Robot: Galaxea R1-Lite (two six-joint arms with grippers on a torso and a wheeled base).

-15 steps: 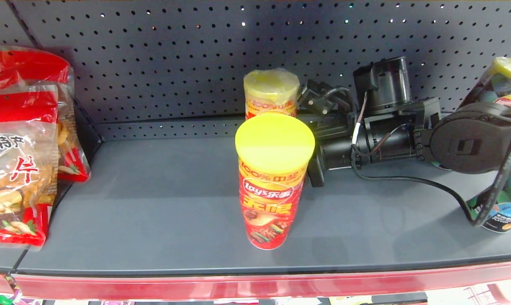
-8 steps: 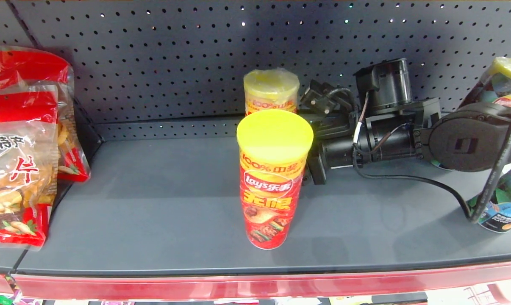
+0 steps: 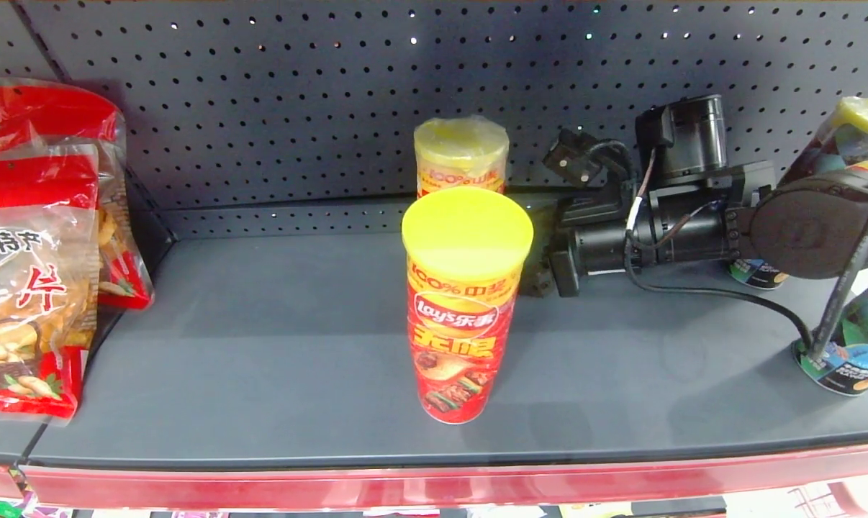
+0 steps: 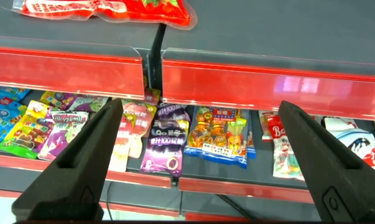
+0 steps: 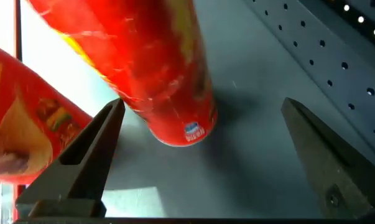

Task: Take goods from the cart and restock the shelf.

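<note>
head view: we see two tall cylinders with glossy red printed wraps and yellow plastic lids, the front can (image 3: 463, 309) before the rear can (image 3: 461, 155), upright on the matte grey shelf (image 3: 261, 345). right wrist view: the right hand (image 5: 199, 106) gapes wide, rear can ahead. left wrist view: the left hand (image 4: 199, 106) is spread wide before a red shelf edge (image 4: 268, 78).

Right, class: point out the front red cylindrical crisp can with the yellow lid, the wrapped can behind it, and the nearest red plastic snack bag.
Front red yellow-lidded crisp can (image 3: 454, 345), head view, printed body.
Wrapped rear can (image 3: 461, 147), head view, yellow top.
Nearest red snack bag (image 3: 24, 288), head view, front face.
</note>
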